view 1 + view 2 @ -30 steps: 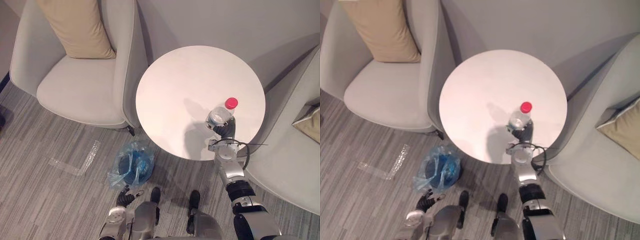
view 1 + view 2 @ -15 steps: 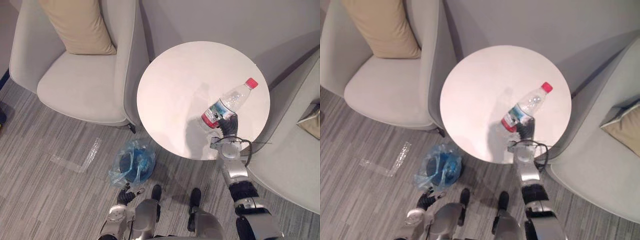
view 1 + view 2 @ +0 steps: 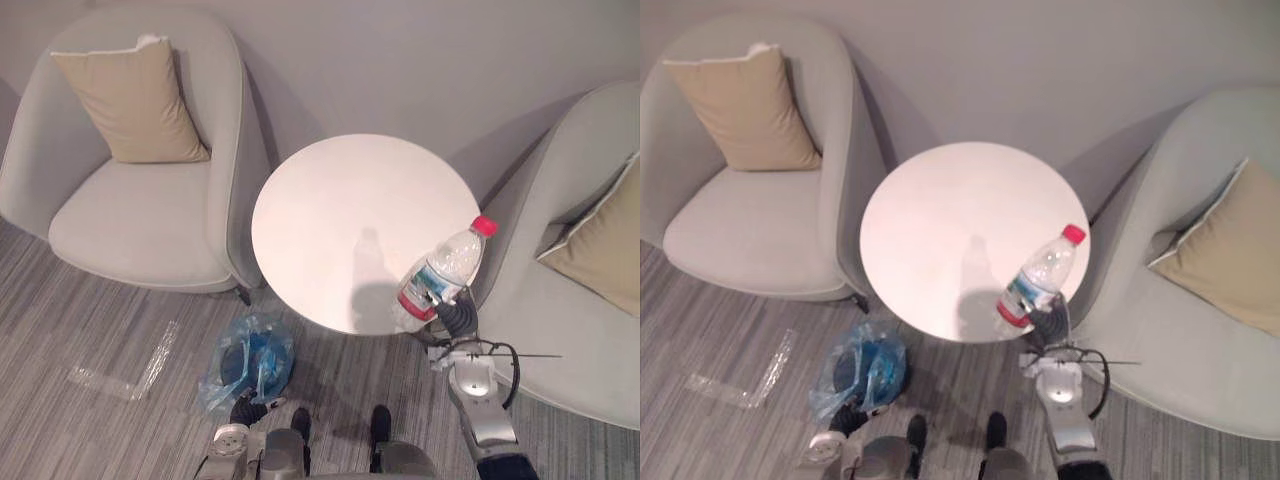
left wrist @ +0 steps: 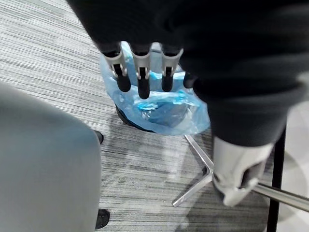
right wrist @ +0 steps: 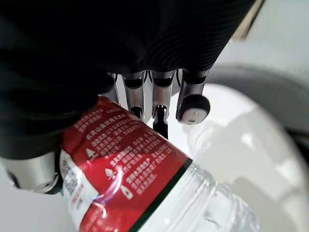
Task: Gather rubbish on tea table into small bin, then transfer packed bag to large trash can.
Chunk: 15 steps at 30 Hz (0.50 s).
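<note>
Bottle (image 3: pixel 440 275) held over table (image 3: pixel 330 200) edge

Nearest, the left hand (image 4: pixel 143 77) hangs with fingers loose and straight, holding nothing, just above the blue-lined bin (image 3: pixel 250 352) on the floor at near left. To the right, the right hand (image 3: pixel 457 318) is clenched round the bottle's labelled base. The bottle tilts, red cap pointing far right. It is best carried left and low over the bin's mouth before the fingers let go.

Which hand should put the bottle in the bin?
Probably the right hand: it grips the bottle. The left hand hangs open and empty near the bin.
</note>
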Tool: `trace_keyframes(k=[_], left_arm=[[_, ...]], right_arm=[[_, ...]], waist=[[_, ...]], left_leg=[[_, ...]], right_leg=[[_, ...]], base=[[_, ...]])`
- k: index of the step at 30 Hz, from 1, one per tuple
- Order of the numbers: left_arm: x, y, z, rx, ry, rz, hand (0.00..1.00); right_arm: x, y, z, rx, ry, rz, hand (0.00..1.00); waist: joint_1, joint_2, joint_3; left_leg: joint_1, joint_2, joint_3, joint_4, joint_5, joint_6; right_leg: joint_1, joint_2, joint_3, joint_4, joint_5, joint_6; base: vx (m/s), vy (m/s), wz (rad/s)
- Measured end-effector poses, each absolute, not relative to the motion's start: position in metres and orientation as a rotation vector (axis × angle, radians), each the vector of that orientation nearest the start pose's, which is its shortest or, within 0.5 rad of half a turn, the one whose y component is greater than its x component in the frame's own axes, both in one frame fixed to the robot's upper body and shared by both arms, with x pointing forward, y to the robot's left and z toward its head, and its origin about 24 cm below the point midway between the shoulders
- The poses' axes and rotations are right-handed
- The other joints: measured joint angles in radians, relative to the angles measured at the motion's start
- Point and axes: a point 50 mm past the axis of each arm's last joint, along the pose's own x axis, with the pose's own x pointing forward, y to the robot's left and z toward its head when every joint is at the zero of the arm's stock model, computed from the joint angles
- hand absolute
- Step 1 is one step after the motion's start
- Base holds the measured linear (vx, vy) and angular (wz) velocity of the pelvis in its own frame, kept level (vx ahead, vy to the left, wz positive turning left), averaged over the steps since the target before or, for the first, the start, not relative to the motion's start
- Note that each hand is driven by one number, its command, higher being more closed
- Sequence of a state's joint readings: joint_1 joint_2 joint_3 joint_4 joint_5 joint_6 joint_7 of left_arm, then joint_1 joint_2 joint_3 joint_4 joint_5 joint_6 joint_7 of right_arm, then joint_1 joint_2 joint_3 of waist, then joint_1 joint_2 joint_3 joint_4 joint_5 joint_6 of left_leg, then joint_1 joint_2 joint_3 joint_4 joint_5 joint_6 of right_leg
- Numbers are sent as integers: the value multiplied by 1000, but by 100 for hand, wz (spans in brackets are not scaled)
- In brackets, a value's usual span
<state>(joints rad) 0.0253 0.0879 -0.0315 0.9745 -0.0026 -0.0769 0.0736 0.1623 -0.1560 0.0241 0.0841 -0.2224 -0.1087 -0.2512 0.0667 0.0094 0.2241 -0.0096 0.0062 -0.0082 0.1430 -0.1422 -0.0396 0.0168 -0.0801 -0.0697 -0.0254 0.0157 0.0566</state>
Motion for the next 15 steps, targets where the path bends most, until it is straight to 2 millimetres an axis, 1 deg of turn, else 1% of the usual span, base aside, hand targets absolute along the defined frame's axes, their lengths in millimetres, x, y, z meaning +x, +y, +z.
trace_keyframes(k=[4,5,7,10,15], left_arm=[[133,181,-147,143,941,64,0],[133,181,-148,144,942,62,0],[130,180,-149,145,957,58,0],[128,179,-150,153,961,38,0],[127,179,-150,163,962,30,0]], right_arm=[[191,-196,-18,-452,193,-190,100],[189,-196,-20,-460,207,-186,100],[181,-198,-37,-490,288,-169,100],[173,-199,-51,-521,363,-155,100],[173,-197,-53,-533,373,-141,100]], waist=[[-12,-1,-27],[-12,-1,-29],[-12,1,-50],[-15,1,-56],[-15,-5,-59]], left_leg=[[18,1,6,-1,0,0],[21,1,8,-1,0,0],[31,4,25,-2,0,-1],[58,4,33,-3,0,0],[80,3,45,-3,0,0]], right_leg=[[20,0,6,-9,2,3],[21,1,9,-9,3,4],[22,3,26,-9,7,5],[44,3,35,-8,10,5],[52,1,49,8,11,7]], base=[[-44,-4,-4],[-51,-12,-15],[-55,-5,-21],[-42,9,-11],[-61,12,-9]])
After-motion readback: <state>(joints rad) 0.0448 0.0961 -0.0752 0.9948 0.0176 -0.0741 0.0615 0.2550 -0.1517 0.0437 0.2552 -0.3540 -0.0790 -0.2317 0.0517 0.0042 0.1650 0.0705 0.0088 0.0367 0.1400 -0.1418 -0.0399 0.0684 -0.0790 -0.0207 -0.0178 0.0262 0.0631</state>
